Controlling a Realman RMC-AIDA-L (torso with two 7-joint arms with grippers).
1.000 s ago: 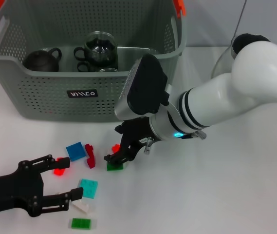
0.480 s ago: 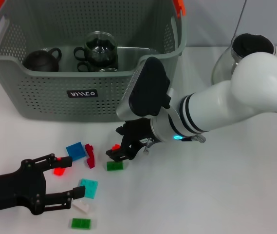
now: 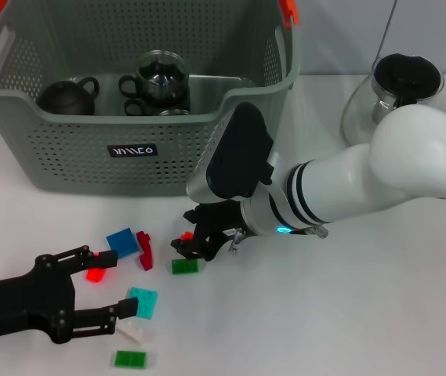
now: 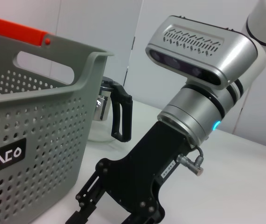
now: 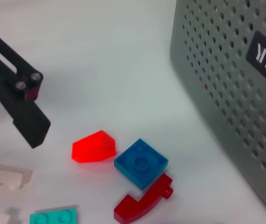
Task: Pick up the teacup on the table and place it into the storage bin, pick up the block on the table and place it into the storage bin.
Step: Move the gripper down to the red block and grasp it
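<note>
Head view: storage bin [image 3: 89, 149] at the back, dark and glass teaware [image 3: 67, 95] already inside it. Right gripper [image 3: 193, 244] just in front of the bin, fingers closing around a small red block [image 3: 186, 236], just above a green block [image 3: 184, 266]. Left gripper [image 3: 106, 286] further out from the bin, fingers spread, near a loose red piece [image 3: 95, 274].

Left wrist view: right gripper [image 4: 100, 214] beside the bin wall [image 4: 25, 140]; glass pot [image 4: 105, 116] behind.

Right wrist view: blue block [image 5: 140, 163], dark red piece [image 5: 143, 204], teal plate [image 5: 53, 217] near the bin [image 5: 235, 84].
</note>
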